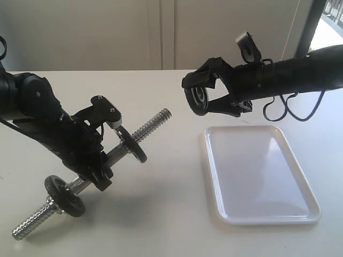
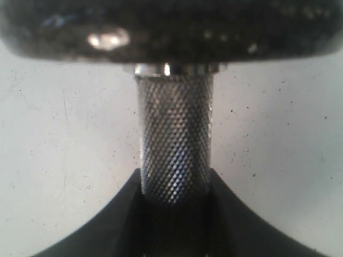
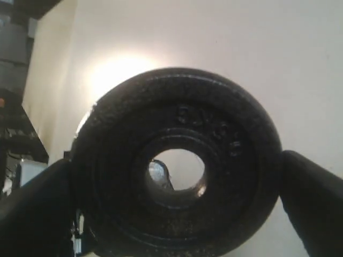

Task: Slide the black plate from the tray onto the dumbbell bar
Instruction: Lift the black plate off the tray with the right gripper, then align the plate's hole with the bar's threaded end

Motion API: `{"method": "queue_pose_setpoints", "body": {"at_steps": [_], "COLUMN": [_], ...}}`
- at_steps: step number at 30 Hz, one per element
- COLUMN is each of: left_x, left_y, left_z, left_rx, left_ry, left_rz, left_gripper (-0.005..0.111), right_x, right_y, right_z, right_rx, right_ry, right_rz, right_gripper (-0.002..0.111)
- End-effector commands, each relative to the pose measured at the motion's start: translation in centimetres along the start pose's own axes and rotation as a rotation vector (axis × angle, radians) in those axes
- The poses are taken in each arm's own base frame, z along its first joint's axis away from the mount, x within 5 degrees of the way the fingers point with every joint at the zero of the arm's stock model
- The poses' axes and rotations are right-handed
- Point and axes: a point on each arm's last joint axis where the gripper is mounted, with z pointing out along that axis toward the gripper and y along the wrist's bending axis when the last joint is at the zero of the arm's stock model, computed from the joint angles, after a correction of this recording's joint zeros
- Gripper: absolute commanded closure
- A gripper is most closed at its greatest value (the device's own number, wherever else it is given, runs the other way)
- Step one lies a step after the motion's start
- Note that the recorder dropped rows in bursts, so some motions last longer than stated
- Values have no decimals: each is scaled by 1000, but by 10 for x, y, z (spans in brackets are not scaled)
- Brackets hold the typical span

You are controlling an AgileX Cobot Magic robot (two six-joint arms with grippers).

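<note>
Right end effector [image 1: 208, 100], seen from the exterior camera, hangs in the air with its jaws closed on the rim of the black plate [image 1: 196, 99]. The plate stands on edge (flat face turned toward the left arm) above the worktop [image 1: 161, 214], near the far left corner of the white tray [image 1: 257, 176], which lies flat on the right. Left end effector [image 1: 99, 172] is clamped around the middle of the dumbbell bar [image 1: 155, 120]. The bar is tilted, one threaded end low by the worktop, the other raised toward the plate but well apart from it. Two similar discs sit on the bar, a lower disc [image 1: 65, 195] and an upper disc [image 1: 134, 147], one on each side of the grip.

Left wrist view: the knurled bar runs from between dark fingers [image 2: 107, 230] to a blurred black disc.

Right wrist view: the plate fills the view, centre hole open, with dark fingertips [image 3: 316, 203] pressing on opposite edges.
</note>
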Motion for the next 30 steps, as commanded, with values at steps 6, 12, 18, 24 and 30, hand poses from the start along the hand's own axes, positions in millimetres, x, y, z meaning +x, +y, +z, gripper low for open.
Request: {"method": "queue_pose_setpoints", "body": {"at_steps": [6, 12, 18, 24, 30], "left_x": [-18, -18, -18, -18, -18], "left_y": [0, 0, 0, 0, 0], "left_z": [-25, -25, -25, -25, -25], "left_rx": [-39, -39, -39, -39, -39], "left_ry": [-132, -132, -132, -132, -132], "left_rz": [-27, -27, -27, -27, -27], "left_gripper": [107, 107, 107, 107, 107], "right_x": [-9, -17, -19, -22, -20], "right_y": [-5, -16, -20, -19, -13], "right_z": [15, 25, 26, 25, 31], "right_rx": [-248, -261, -167, -149, -169], "right_ry": [15, 57, 163, 177, 177], "right_rz": [86, 143, 122, 109, 114], "right_gripper": [108, 108, 108, 108, 108]}}
